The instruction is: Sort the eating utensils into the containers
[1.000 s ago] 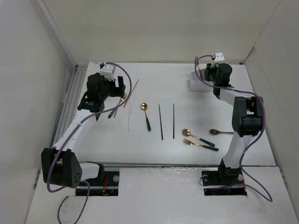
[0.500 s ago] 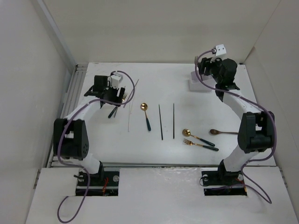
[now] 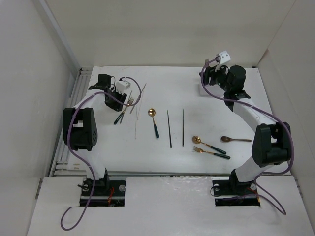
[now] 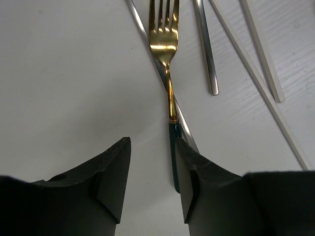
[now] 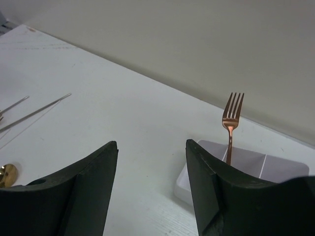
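A gold fork with a dark green handle (image 4: 165, 34) lies on the table at the back left (image 3: 127, 105). My left gripper (image 4: 152, 147) is low over it and open; the green handle runs along the inner face of the right finger (image 4: 189, 172), and the left finger stands apart from it. The white divided holder (image 5: 246, 164) sits at the back right (image 3: 205, 90) with a copper fork (image 5: 230, 123) upright in it. My right gripper (image 5: 151, 147) hovers open and empty just in front of the holder (image 3: 209, 78).
Silver chopsticks (image 4: 209, 54) lie right of the fork. Mid-table lie a green-handled gold spoon (image 3: 154, 123) and two dark chopsticks (image 3: 169, 128). Near the right arm are a gold spoon (image 3: 207, 143), a gold fork (image 3: 210, 152) and a brown spoon (image 3: 236, 139).
My left gripper has come down over the green-handled fork and its jaws have narrowed. My right gripper has opened, left the copper fork standing in the holder and drawn back.
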`<state>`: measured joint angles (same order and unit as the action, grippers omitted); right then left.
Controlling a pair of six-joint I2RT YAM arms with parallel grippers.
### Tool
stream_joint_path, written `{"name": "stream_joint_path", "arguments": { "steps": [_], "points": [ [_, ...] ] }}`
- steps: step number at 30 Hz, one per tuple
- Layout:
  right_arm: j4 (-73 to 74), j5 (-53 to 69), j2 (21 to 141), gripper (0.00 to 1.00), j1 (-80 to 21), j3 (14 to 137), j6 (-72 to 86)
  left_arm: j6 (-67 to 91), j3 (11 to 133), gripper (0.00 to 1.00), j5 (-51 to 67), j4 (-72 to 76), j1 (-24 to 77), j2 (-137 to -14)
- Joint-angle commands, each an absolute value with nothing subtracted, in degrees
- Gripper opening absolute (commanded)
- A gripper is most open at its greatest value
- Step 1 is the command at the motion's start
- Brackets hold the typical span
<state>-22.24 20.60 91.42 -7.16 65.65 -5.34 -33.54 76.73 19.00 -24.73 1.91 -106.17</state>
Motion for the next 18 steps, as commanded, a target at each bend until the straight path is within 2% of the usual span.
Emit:
{"name": "stream_joint_path", "arguments": {
  "steps": [1,18],
  "points": [
    [-22.85,21.53,89.21,0.63,-7.03,65.04,-6.06,-38.14,75.94,0.39,18.38,-28.92,2.20,-106.61],
    [-22.85,19.86,89.21,0.63,-8.09,65.04,-6.06,-39.02,74.53,0.41,13.80,-26.46,2.20,-110.21]
  ]
}}
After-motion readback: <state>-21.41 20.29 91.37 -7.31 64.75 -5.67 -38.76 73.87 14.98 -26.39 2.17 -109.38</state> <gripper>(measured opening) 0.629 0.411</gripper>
